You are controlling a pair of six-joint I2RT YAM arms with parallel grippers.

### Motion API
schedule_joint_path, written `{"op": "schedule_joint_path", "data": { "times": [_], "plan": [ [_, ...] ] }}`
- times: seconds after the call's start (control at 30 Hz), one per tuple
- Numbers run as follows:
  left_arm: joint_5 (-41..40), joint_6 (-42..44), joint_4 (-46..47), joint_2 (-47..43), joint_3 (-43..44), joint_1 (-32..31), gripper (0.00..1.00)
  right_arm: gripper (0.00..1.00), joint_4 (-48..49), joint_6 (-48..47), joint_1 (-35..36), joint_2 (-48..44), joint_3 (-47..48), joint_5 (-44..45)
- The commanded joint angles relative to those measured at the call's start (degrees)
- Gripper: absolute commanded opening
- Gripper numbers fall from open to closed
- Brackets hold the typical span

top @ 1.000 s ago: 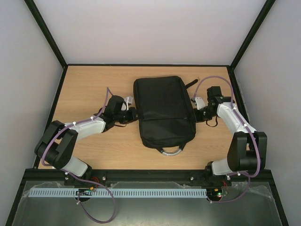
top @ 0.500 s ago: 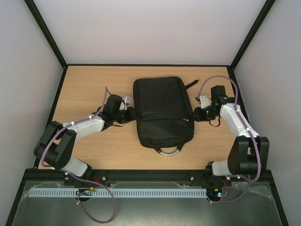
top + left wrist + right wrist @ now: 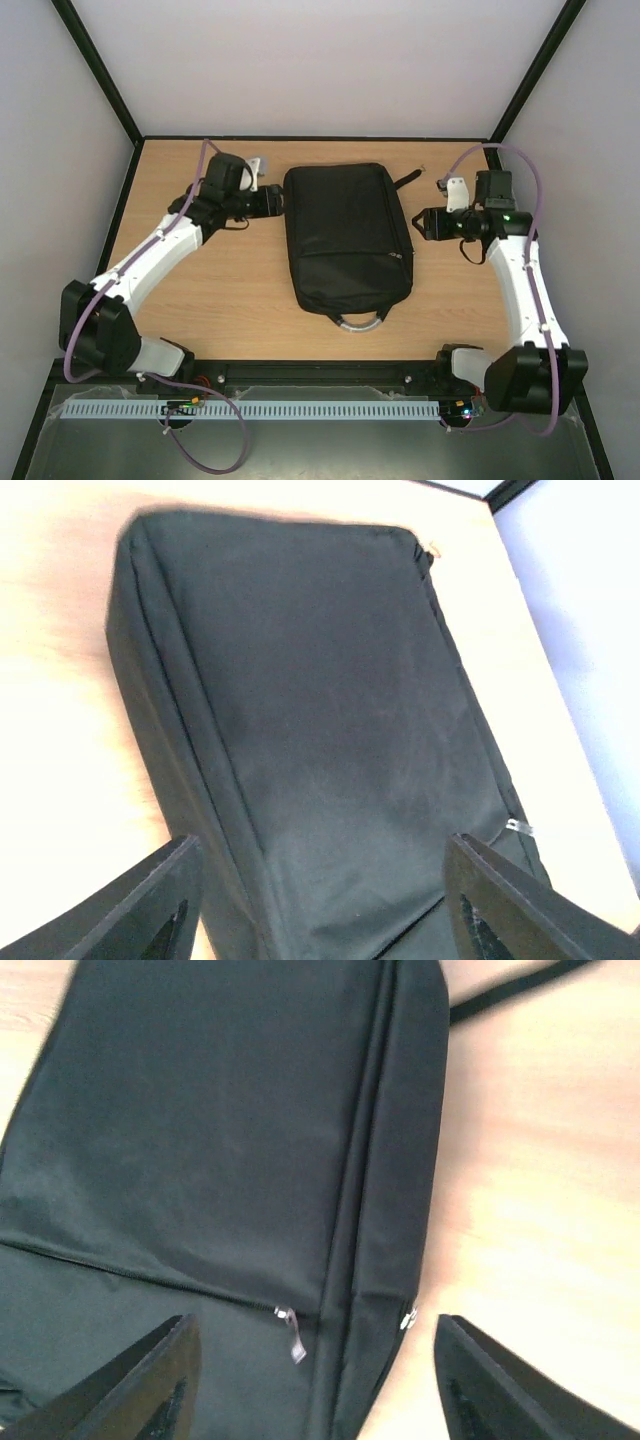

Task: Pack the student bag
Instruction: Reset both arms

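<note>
Student bag: the student bag (image 3: 347,235) is lying flat in the middle of the table (image 3: 200,290), its long side running away from the arm bases.
Handle: the grey-silver handle (image 3: 358,321) is sticking out of the bag's near end, toward the bases.
Strap: a black strap (image 3: 405,181) is trailing onto the wood at the bag's far right corner.
Left gripper: the left gripper (image 3: 272,200) is hanging just beside the bag's left edge, up near the far corner, and pointing at it.
Left jaws: they are standing wide apart with nothing between them; in the wrist view the black fabric and the table are showing past the two fingers (image 3: 150,900).
Right gripper: the right gripper (image 3: 425,224) is facing the bag's right edge, just beside it, roughly opposite the left one.
Right jaws: they are also spread wide and gripping nothing; the bag's side seam is running between the two fingers (image 3: 150,1380).
Zip pull: a small metal zip pull (image 3: 292,1322) is lying on the bag's top, close to its right edge.
</note>
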Motion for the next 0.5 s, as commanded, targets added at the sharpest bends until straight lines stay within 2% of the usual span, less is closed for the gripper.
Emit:
{"op": "schedule_joint_path", "data": {
  "times": [0.0, 0.07, 0.1, 0.2, 0.33, 0.4, 0.47],
  "plan": [
    [-5.16, 9.73, -9.58, -2.53, 5.80, 0.52, 0.95, 0.72, 8.44, 3.37, -0.12, -5.19, 2.81, -1.68],
    [-7.61, 10.74, -8.68, -3.68, 4.88, 0.49, 0.99, 0.87, 15.34, 6.06, -0.12, -7.19, 1.19, -2.47],
    [-9.36, 11.23, -7.89, -4.45, 3.68, 0.46, 0.99, 0.98, 19.03, 7.90, -0.13, -8.09, -0.41, -3.15],
    [-15.42, 13.58, -4.82, -9.41, -1.32, 0.14, 0.99, 0.99, 27.00, 13.91, -0.13, -9.96, -5.14, -5.63],
    [-30.38, 11.07, -1.53, -17.71, -9.14, -1.16, 0.99, 0.99, 31.68, 20.41, -0.12, -12.44, -10.14, 3.61],
    [-32.91, 11.07, 1.03, -21.15, -12.16, -1.40, 0.99, 0.99, 33.46, 20.72, -0.12, -14.20, -12.73, 7.69],
    [-34.22, 11.19, 4.08, -23.31, -14.29, -1.52, 0.99, 0.99, 35.87, 21.08, -0.14, -15.99, -16.32, 7.92]
  ]
}}
